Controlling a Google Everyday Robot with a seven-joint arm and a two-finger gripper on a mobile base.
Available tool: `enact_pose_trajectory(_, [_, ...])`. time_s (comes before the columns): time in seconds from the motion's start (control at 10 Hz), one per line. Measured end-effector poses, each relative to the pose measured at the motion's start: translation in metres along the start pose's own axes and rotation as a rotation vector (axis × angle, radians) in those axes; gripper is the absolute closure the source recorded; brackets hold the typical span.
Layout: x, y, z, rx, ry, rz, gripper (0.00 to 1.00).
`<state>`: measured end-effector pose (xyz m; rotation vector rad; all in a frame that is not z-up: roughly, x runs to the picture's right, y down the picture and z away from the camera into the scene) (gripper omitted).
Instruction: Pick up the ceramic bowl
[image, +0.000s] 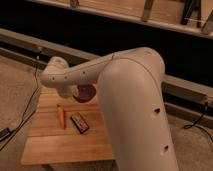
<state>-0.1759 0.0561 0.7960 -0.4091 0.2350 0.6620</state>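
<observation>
The ceramic bowl is dark maroon and is at the far side of the small wooden table. My white arm covers its upper and right edges. My gripper hangs below the wrist, right at the bowl's left edge, and the forearm hides most of it. I cannot tell whether it touches the bowl. No white cup is in view.
An orange carrot and a dark flat packet lie on the table in front of the bowl. My big white arm blocks the table's right side. Cables run over the floor at left. A grey rail runs behind.
</observation>
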Motion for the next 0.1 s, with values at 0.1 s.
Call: enact_pose_trajectory(0.1, [0.0007, 0.0007, -0.0007, 0.005, 0.003, 0.0, 1.0])
